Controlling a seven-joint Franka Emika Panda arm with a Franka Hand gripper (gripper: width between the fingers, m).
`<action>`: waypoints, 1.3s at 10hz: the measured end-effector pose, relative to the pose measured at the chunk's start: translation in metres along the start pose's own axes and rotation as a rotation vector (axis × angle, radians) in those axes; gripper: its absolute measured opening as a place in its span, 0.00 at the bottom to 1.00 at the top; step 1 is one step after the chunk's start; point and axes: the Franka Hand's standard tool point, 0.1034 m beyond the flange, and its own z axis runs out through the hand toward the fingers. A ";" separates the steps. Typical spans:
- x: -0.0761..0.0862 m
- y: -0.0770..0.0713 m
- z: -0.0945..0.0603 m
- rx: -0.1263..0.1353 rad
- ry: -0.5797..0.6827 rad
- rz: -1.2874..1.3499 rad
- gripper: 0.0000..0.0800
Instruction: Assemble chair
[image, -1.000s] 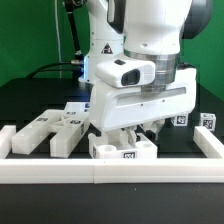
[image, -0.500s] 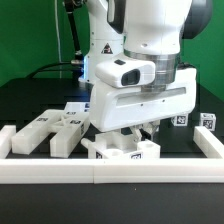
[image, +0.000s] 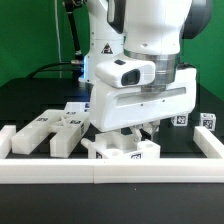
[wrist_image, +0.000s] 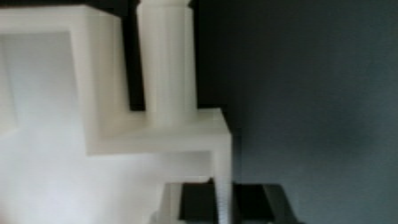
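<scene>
Tool (wrist_image: 221, 192) pinched nearly together, holding part of chair piece (image: 122, 149); other pieces (image: 55, 132) lie within border rail (image: 60, 169).

Long white border rail (image: 60, 171), black table (image: 30, 100), green backdrop (image: 25, 30)

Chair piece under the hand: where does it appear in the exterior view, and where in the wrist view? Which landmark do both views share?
Exterior view: the chair piece lies low in the middle, below the hand and just behind the border rail.
Wrist view: the chair piece is the large white stepped shape with a post, next to the dark fingertips.
Shared landmark: the hand, shut on the piece in both views.
</scene>
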 end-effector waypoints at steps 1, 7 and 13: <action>0.002 -0.005 0.000 0.000 0.000 0.051 0.04; 0.028 -0.044 -0.001 0.019 -0.002 0.364 0.04; 0.070 -0.061 -0.014 0.041 -0.016 0.386 0.04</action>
